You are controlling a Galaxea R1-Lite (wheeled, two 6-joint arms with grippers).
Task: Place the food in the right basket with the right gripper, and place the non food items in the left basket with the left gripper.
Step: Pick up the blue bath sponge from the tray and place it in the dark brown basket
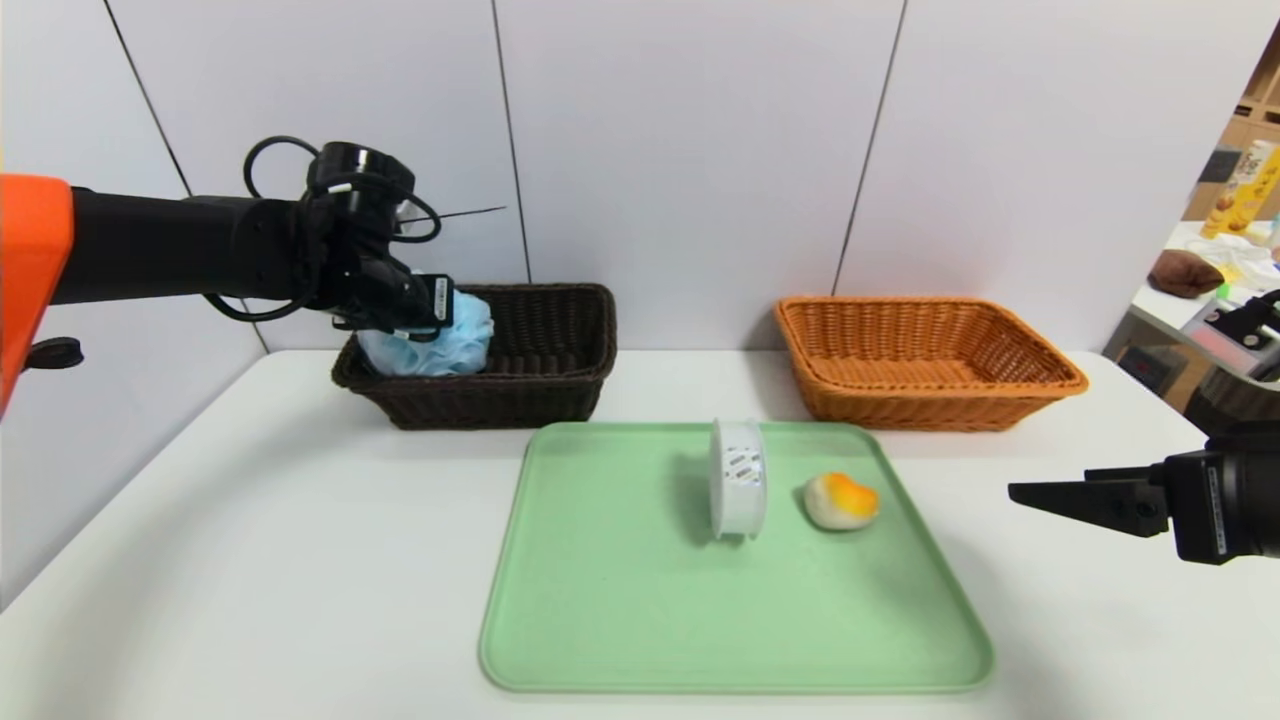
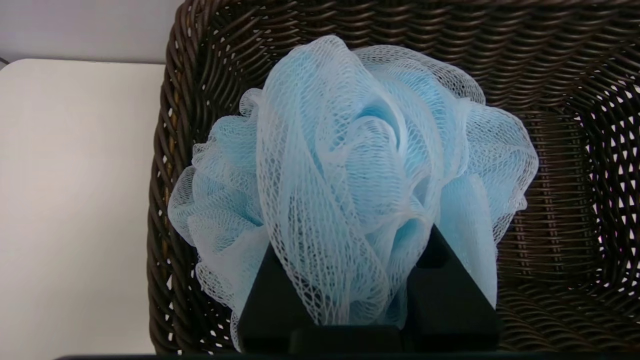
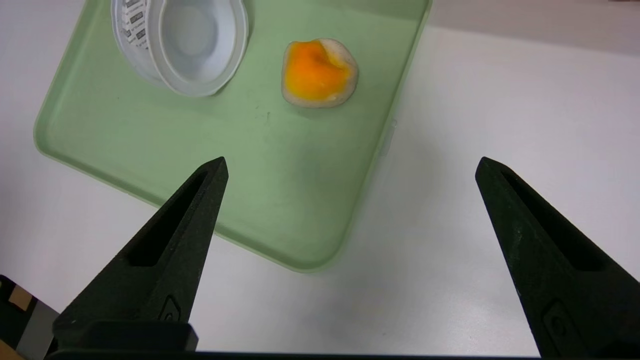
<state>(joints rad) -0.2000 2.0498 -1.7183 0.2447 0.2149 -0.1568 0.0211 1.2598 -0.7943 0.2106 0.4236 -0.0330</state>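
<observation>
Head view, left gripper [image 1: 425,335]: at the left end of the dark brown basket [image 1: 500,405], with the light blue mesh puff [image 1: 462,335]
Head view, green tray [image 1: 740,620]: holds a white spool-like item [image 1: 739,478], standing on edge, and an orange-and-white food piece [image 1: 841,501] near it
Head view, orange basket [image 1: 930,400]: behind the tray's right side
Head view, right gripper [image 1: 1020,495]: parked over the white table [image 1: 300,560], right of the tray
Left wrist view, grip: fingers closed on the puff's mesh, the puff within the basket's walls
Right wrist view, grip: fingers spread wide, nothing between them
</observation>
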